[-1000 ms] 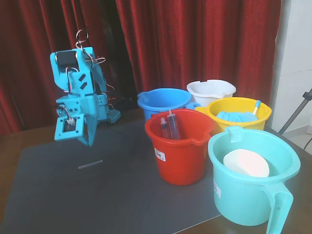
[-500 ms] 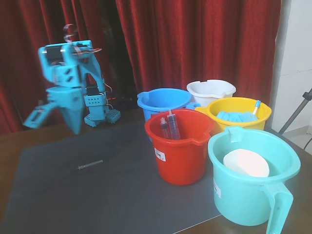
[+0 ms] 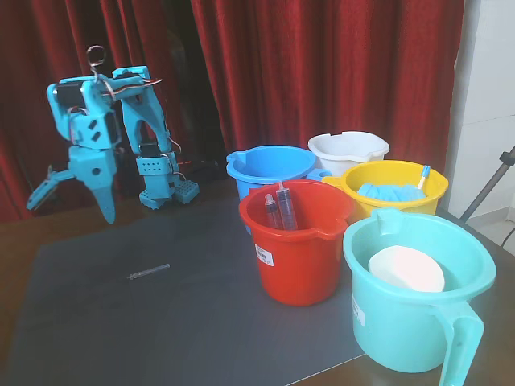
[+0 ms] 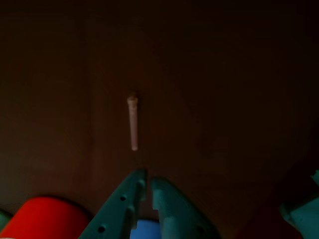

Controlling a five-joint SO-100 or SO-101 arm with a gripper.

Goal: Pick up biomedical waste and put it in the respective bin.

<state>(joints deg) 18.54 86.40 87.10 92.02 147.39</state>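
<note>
1. nearest the fixed camera, a teal bucket (image 3: 418, 322) with a white disc-like item inside is seen. its wide mouth sits at the front of the bucket cluster, so a carry swung low could be clipped on its rim, or the load released into it by mistake.
2. the biomedical waste (image 3: 149, 272), a slim grey stick, lies flat on the dark mat (image 3: 161, 338), apart from every bucket. being so thin and low, it could be rolled aside or pressed under a fingertip rather than pinched if the descent is off-centre.
3. the red bucket (image 3: 298, 241) stands just right of the mat's middle with larger syringes (image 3: 282, 207) upright inside. it is judged the likely bin; the stick could bounce off those syringes or be dropped short of the rim.
4. the gripper (image 3: 68, 213) hangs above the mat's far left edge, spread wide and empty. in the wrist view the stick appears ahead of the fixed finger (image 4: 142, 199), lengthwise to it, so closing might be done along its axis and the stick missed.
5. farthest back, the blue bucket (image 3: 269, 165), yellow bucket (image 3: 394, 189) and white bucket (image 3: 348, 149) are crowded together, so a wrong bin could easily be chosen.
</note>
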